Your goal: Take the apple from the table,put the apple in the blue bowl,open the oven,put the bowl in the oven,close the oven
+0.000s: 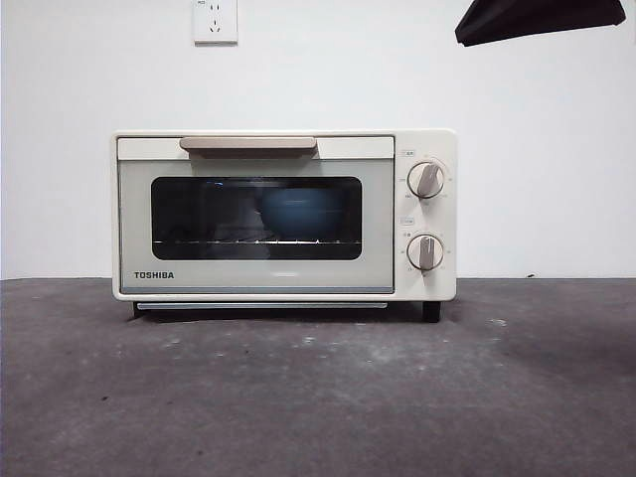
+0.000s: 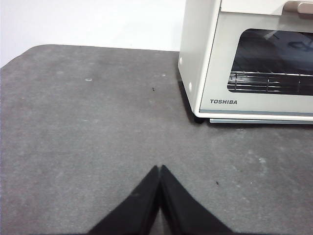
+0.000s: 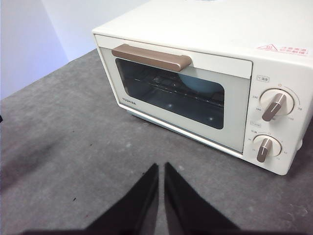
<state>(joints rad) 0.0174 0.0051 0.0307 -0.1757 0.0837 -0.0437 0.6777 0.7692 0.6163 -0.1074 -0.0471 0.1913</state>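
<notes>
The cream-white TOSHIBA oven (image 1: 283,214) stands on the dark grey table (image 1: 318,397) with its door closed. Through the dark glass the blue bowl (image 1: 298,214) sits on the rack inside; a sliver of the blue bowl (image 3: 198,84) also shows in the right wrist view. The apple is hidden. My left gripper (image 2: 160,169) is shut with nothing in it, low over the table to the left of the oven (image 2: 249,58). My right gripper (image 3: 161,166) is shut and bare, in front of the oven (image 3: 205,73). One arm shows as a black tip (image 1: 537,18) at the top right.
A beige bar handle (image 1: 248,145) runs along the top of the door, and two knobs (image 1: 426,180) sit on the oven's right side. A white wall with a socket (image 1: 215,20) stands behind.
</notes>
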